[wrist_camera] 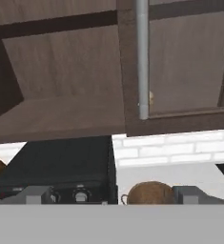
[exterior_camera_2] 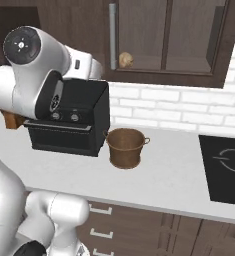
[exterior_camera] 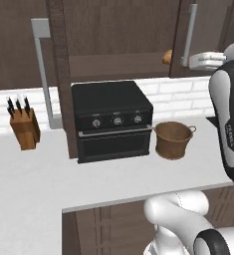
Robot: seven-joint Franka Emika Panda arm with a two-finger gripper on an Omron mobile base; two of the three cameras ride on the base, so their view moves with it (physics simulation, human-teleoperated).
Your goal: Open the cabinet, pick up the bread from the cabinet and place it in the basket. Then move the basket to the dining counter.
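Left base view: we read "FRANKA" on the robot arm; the toaster oven (exterior_camera: 112, 121) dials carry no readable marks. From left: knife block (exterior_camera: 24, 128), the swung-open cabinet (exterior_camera: 53, 74) door, oven, then the basket (exterior_camera: 173, 140) just beside it on the worktop (exterior_camera: 34, 184), open surface in front. We see the bread (exterior_camera: 167, 57) on the cabinet shelf above. The gripper (wrist_camera: 108, 195) shows its fingers spread wide, holding nothing.

Dark brown cabinet (exterior_camera_2: 189, 40), silver handle (exterior_camera_2: 112, 35). Golden-brown bread (exterior_camera_2: 125, 60), brown woven basket (exterior_camera: 173, 140). Black oven (exterior_camera: 111, 119) on the white bench (exterior_camera: 34, 179), white brick behind.
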